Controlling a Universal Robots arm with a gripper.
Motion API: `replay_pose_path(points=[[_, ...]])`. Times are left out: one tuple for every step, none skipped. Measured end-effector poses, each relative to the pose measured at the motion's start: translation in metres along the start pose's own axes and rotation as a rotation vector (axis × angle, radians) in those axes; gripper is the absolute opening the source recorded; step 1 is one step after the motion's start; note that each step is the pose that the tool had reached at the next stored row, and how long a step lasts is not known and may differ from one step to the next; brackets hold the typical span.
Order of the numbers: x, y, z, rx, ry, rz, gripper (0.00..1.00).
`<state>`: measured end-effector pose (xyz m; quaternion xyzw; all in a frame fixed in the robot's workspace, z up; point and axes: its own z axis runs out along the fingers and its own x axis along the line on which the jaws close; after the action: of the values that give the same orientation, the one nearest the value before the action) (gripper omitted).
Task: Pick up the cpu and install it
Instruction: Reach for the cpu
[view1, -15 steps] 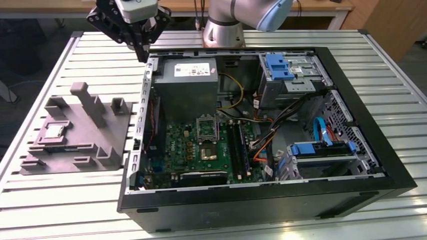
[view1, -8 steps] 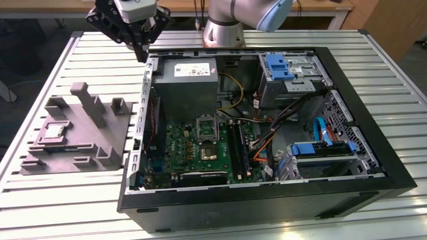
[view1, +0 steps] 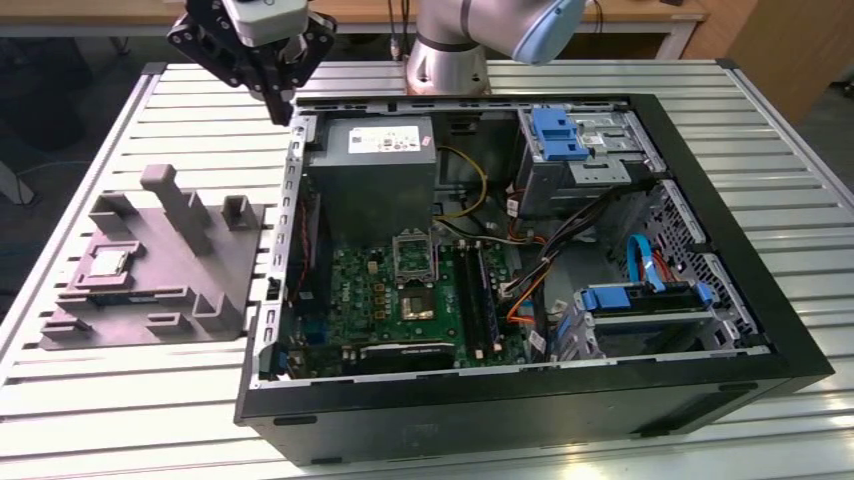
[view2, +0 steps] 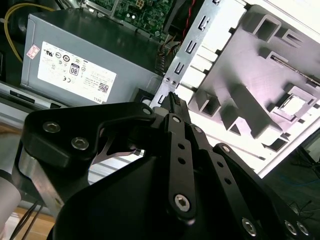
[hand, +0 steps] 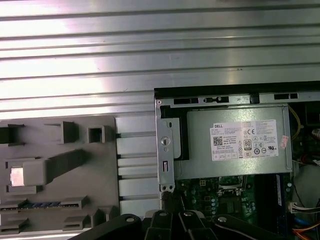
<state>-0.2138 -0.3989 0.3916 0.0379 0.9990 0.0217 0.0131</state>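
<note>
At six o'clock in the exterior view, nearest to us, runs the front wall of the open black metal computer case (view1: 534, 400). It lies on its side on the ribbed silver metal worktop (view1: 120, 400). Inside the case, toward the middle, we see the green circuit board (view1: 380, 300), and at four o'clock a blue plastic drive bracket (view1: 641, 297).

At nine o'clock, outside the case, sits the grey moulded plastic tray with upright posts (view1: 200, 290). The cpu (view1: 107, 263) is a small flat square chip with a pale silvery top and a darker rim. It lies flat in a recess on the tray's nine o'clock side, well apart from the hand.

Farther back, toward twelve o'clock inside the case, stands the grey metal power supply box (view1: 374, 195). Its white rectangular label (view1: 391, 140) carries rows of small black print, round marks and a square code. In both wrist views we also see a small pink sticker (view2: 33, 51) on the box beside the label.

At eleven o'clock the black hand (view1: 283, 112) hangs with its fingers pointing down over the case's far corner rim, between the tray and the box. Its fingertips are pressed together and it holds nothing. We cannot tell whether they touch the rim. Behind it, at twelve o'clock, rises the silver-grey base of the arm (view1: 447, 55).
</note>
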Motion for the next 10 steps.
replay_pose_path(points=[[0.0012, -0.0001, 0.0, 0.0, 0.0, 0.0, 0.11], [0.0023, -0.0002, 0.0, -0.0001, 0.0, 0.0, 0.11], [0.0033, -0.0003, 0.0, 0.0, 0.0, 0.0, 0.11], [0.0042, -0.0003, 0.0, 0.0, 0.0, 0.0, 0.11], [0.005, -0.0004, 0.0, 0.0, 0.0, 0.0, 0.11], [0.0057, -0.0004, 0.0, 0.0, 0.0, 0.0, 0.11], [0.0064, -0.0005, 0.0, 0.0, 0.0, 0.0, 0.11], [0.0072, -0.0005, 0.0, 0.0, 0.0, 0.0, 0.11], [0.008, -0.0006, 0.0, 0.0, 0.0, 0.0, 0.11], [0.0086, -0.0006, -0.0001, 0.0001, 0.0, 0.0, 0.11]])
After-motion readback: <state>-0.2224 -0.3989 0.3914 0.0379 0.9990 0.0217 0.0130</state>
